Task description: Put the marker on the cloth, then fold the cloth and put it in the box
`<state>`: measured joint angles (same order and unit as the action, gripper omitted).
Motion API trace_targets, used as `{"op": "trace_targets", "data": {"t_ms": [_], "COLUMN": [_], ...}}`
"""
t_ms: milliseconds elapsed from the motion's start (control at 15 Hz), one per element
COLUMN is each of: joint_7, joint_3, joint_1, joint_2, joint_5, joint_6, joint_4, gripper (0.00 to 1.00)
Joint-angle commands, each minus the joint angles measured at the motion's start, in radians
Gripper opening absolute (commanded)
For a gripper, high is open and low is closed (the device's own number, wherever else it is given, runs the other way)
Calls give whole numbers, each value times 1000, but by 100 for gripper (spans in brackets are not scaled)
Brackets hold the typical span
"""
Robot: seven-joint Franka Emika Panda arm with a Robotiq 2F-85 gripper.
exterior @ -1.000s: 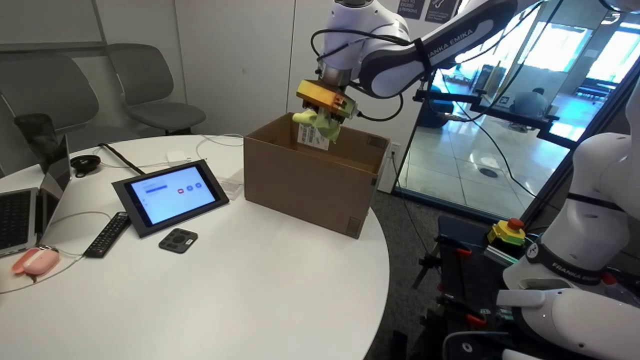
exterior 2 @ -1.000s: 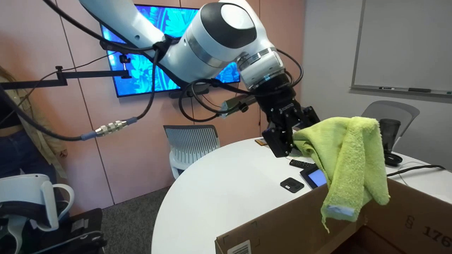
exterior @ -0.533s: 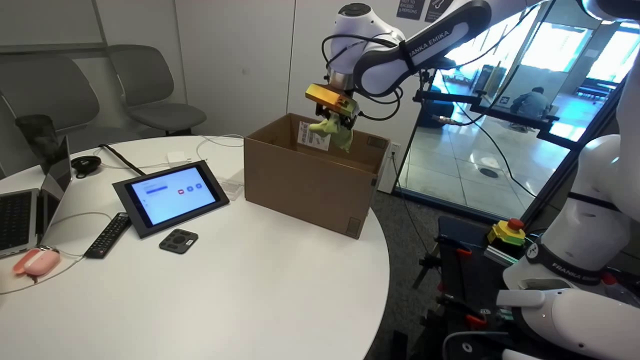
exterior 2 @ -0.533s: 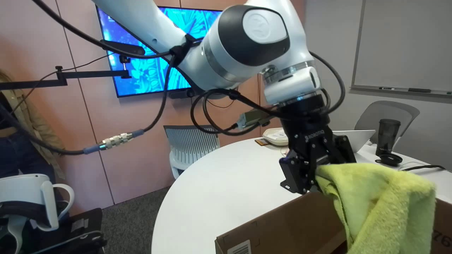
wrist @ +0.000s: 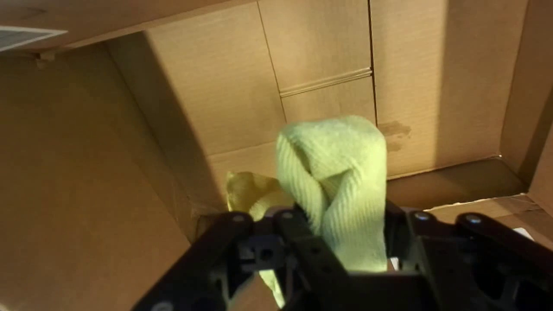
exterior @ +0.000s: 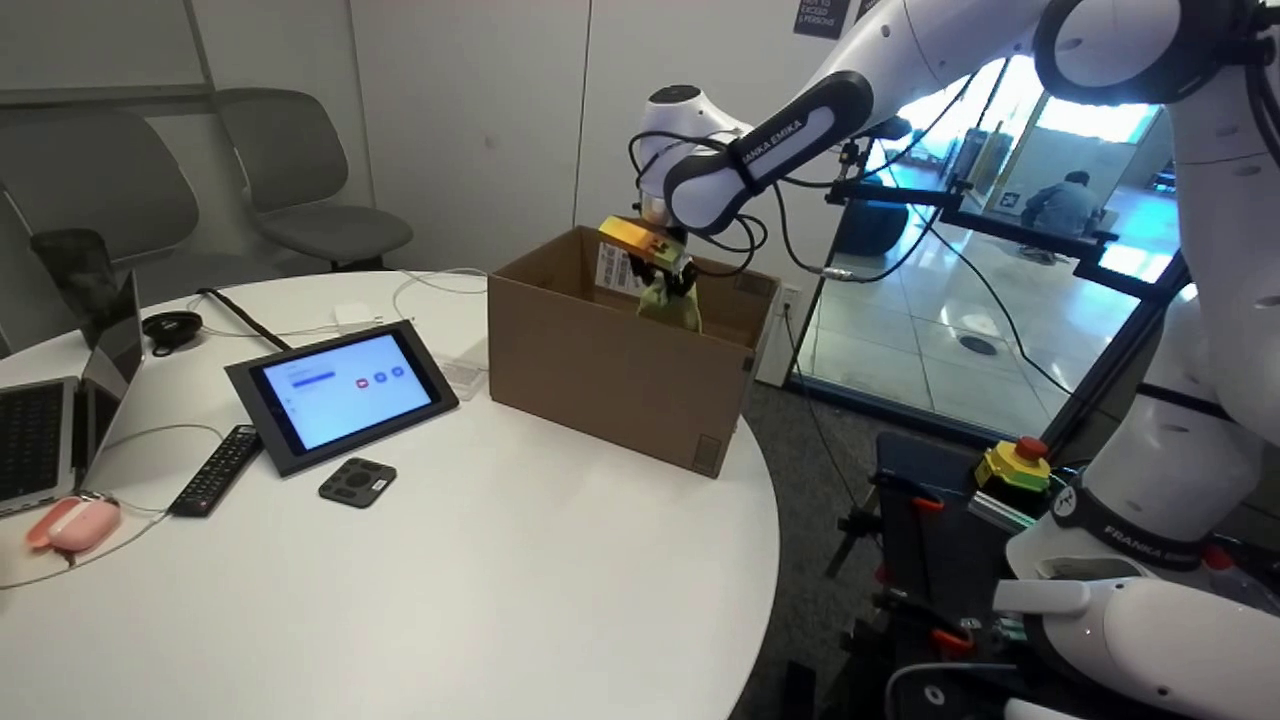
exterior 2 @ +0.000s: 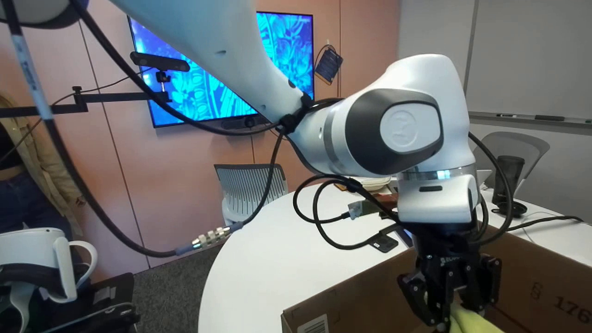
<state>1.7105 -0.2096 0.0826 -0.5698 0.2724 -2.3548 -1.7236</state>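
Evidently, the fuzzy yellow-green cloth (wrist: 358,203): gathered between the fingers (wrist: 302,242), one on either side of it; in the wrist view a thick, creased loop stands out past their tips.

Shadowed yellowish fabric (wrist: 250,188): shows beyond one finger in the wrist view; probably a hanging part of the same cloth, though blur makes that hard to say.

Black two-finger gripper (exterior 2: 460,307): opening to release the bunched cloth, the tips partly apart with the cloth still between them.

Open-topped brown cardboard box (exterior: 600,360): the cloth hangs within its mouth, the lower end dropping out of sight behind the near wall in an exterior view; its floor flaps and side walls spread below the loop in the wrist view.

White and black Franka arm (exterior 2: 340,127): slopes down from above in both exterior views, the wrist bent so that the gripper points almost straight down into the opening.

Orange-yellow block (exterior: 638,240): fixed at the wrist, tilted, just above the cloth.

Silver metal cable connector (exterior 2: 210,238): dangles below the forearm, well apart from the box.

Round white table (exterior: 520,580): bears the box near its edge; a dark-framed tablet (exterior: 345,390) with a lit screen lies near the box.
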Motion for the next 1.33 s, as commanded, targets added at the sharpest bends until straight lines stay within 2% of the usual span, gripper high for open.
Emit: {"op": "trace_targets", "data": {"t_ms": [0,333,867,1067,1267], "joint_7": [-32,-15,-41,-51,-91], "joint_3": [-20,-38,-22,14,88], "joint_1": [-9,-22,-92,-141,-178], "joint_2": [15,55,254,360,465], "joint_5": [-49,-40,29,79,95], "joint_6": [26,32,77,130,182], "joint_4": [15,-8,-102,-139,-176], "gripper": [59,99,99,100,100]}}
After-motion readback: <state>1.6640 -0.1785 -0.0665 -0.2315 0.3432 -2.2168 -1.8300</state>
